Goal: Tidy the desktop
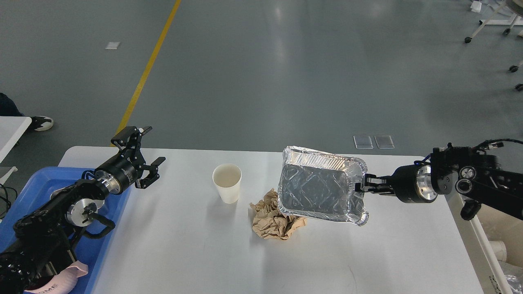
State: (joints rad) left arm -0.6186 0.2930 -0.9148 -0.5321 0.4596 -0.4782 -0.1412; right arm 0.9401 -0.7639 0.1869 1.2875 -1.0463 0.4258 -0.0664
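Observation:
The white desktop (184, 253) fills the lower half of the view. A white paper cup (227, 182) stands upright near its middle. A crumpled brown paper ball (274, 222) lies to the cup's right. My right gripper (363, 188) is shut on the right rim of a silver foil tray (318, 188), holding it tilted above the desktop, over part of the paper ball. My left gripper (144, 157) is open and empty above the desktop's left rear corner.
A blue plastic tray (24, 196) sits on the desktop's left end under my left arm, with a pink-white item (61, 279) in it. A bin with white cups (498, 249) stands past the right edge. A small white table (10, 130) is at far left.

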